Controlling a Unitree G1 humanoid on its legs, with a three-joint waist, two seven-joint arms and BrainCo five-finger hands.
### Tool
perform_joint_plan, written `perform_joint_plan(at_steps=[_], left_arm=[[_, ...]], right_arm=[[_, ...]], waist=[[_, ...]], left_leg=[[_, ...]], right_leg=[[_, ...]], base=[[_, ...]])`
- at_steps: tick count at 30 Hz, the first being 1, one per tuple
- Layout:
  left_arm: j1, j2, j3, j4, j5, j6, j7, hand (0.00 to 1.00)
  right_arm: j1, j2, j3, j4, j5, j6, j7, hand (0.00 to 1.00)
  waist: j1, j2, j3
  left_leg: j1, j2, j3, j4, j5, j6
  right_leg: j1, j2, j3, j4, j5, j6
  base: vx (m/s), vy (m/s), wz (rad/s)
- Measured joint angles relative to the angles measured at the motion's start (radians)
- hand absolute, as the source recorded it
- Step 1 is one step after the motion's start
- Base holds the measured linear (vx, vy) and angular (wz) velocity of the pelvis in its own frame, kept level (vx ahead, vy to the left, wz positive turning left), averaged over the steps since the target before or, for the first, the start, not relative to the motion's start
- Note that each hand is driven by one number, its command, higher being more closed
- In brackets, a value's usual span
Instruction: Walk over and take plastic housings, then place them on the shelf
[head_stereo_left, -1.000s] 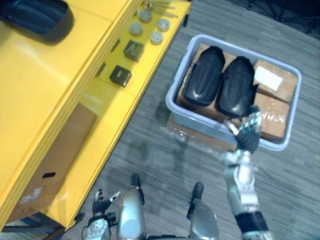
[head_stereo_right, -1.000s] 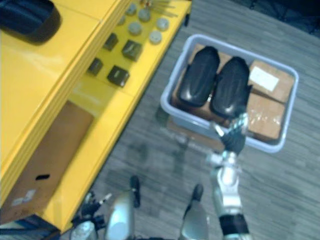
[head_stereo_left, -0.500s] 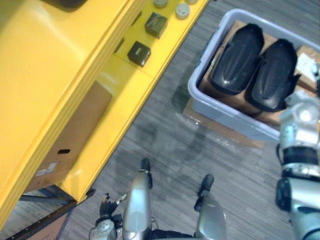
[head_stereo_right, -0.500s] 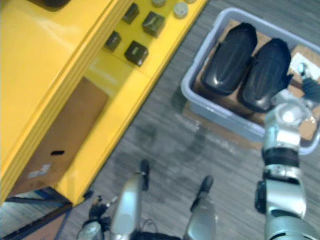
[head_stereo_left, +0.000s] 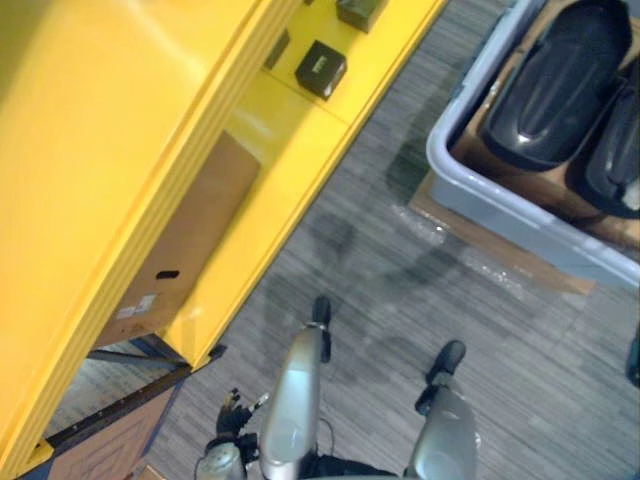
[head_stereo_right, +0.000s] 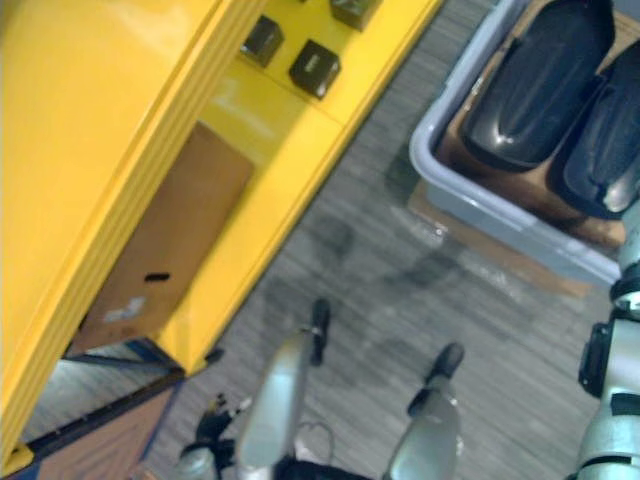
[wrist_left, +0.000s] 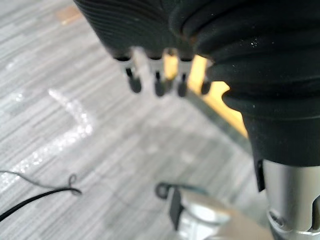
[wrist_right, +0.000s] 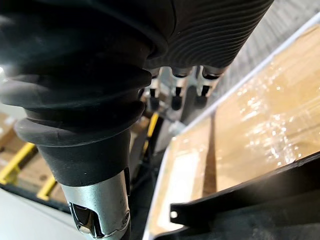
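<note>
Two black plastic housings (head_stereo_left: 555, 85) (head_stereo_right: 610, 140) lie side by side on brown cardboard boxes (wrist_right: 260, 130) inside a grey bin (head_stereo_left: 500, 215) on the floor at the upper right. My right hand (wrist_right: 175, 95) hangs over those boxes with relaxed, straight fingers and holds nothing. The edge of one housing (wrist_right: 250, 205) lies close below it. The right forearm (head_stereo_right: 612, 380) rises along the right edge. Low beside my body, my left hand (head_stereo_left: 232, 412) is open over the grey floor, its fingers (wrist_left: 157, 82) loose and empty.
The yellow shelf (head_stereo_left: 120, 150) runs along the left, very near. Small black boxes (head_stereo_left: 321, 69) sit on its lower level. A brown cardboard box (head_stereo_left: 185, 240) stands under it. Grey striped floor (head_stereo_left: 380, 250) lies between shelf and bin.
The camera has moved: shelf and bin have slid up and to the right in the picture. My right hand went from the bin's near rim to over the boxes inside, past the picture's right edge.
</note>
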Motion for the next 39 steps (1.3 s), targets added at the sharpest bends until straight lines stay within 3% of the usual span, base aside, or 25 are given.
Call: perform_joint_plan(at_steps=[5, 10, 17, 22, 23, 29, 33, 39], left_arm=[[0.0, -0.009, -0.025, 0.006, -0.013, -0.003, -0.02, 0.0], [0.0, -0.011, -0.061, 0.036, -0.045, -0.024, -0.043, 0.0], [0.0, -0.027, -0.095, 0.048, -0.084, -0.04, -0.045, 0.0], [-0.001, -0.033, -0.112, 0.068, -0.092, -0.043, -0.054, 0.0], [-0.003, -0.032, -0.128, 0.075, -0.096, -0.044, -0.056, 0.0], [-0.006, -0.033, -0.135, 0.079, -0.121, -0.046, -0.08, 0.0], [-0.006, -0.033, -0.14, 0.086, -0.121, -0.071, -0.083, 0.0], [-0.006, -0.032, -0.136, 0.076, -0.122, -0.088, -0.082, 0.0]], right_arm=[[-0.012, -0.047, 0.024, 0.044, 0.006, 0.048, 0.031, 0.0], [-0.012, -0.055, 0.045, 0.109, 0.006, 0.087, 0.066, 0.0], [-0.012, -0.095, 0.063, 0.144, 0.005, 0.154, 0.106, 0.0], [-0.004, -0.122, 0.07, 0.162, -0.007, 0.172, 0.122, 0.0], [-0.002, -0.139, 0.072, 0.162, -0.017, 0.176, 0.129, 1.0], [0.004, -0.19, 0.072, 0.183, -0.049, 0.224, 0.148, 1.0], [0.033, -0.216, 0.063, 0.194, -0.086, 0.257, 0.151, 1.0], [0.042, -0.202, 0.043, 0.2, -0.146, 0.258, 0.145, 1.0]], waist=[[0.019, 0.041, -0.028], [0.036, 0.052, -0.036], [0.073, 0.092, -0.064], [0.086, 0.11, -0.077], [0.095, 0.117, -0.083], [0.12, 0.118, -0.083], [0.123, 0.118, -0.083], [0.122, 0.118, -0.083]], left_leg=[[-0.038, -0.016, -0.022, 0.02, -0.004, 0.004], [-0.056, -0.018, -0.025, 0.028, -0.005, 0.004], [-0.102, -0.022, -0.036, 0.051, -0.007, 0.008], [-0.126, -0.033, -0.05, 0.062, -0.015, 0.012], [-0.138, -0.035, -0.053, 0.067, -0.019, 0.01], [-0.143, -0.038, -0.058, 0.075, -0.021, 0.013], [-0.143, -0.038, -0.065, 0.075, -0.022, 0.012], [-0.137, -0.036, -0.07, 0.079, -0.023, 0.011]], right_leg=[[-0.029, -0.015, -0.019, 0.024, -0.003, 0.001], [-0.047, -0.019, -0.019, 0.036, -0.006, 0.003], [-0.09, -0.024, -0.022, 0.062, -0.014, 0.006], [-0.102, -0.031, -0.035, 0.078, -0.022, 0.008], [-0.111, -0.033, -0.039, 0.082, -0.023, 0.008], [-0.116, -0.038, -0.043, 0.094, -0.037, 0.011], [-0.114, -0.038, -0.049, 0.11, -0.048, 0.011], [-0.11, -0.038, -0.049, 0.127, -0.057, 0.007]], base=[[-0.05, 0.003, 0.08], [-0.05, -0.013, 0.0], [-0.01, -0.008, 0.02], [-0.03, -0.016, 0.08], [-0.03, -0.01, 0.08], [0.0, -0.019, 0.03], [0.01, -0.043, 0.04], [-0.01, -0.023, 0.01]])
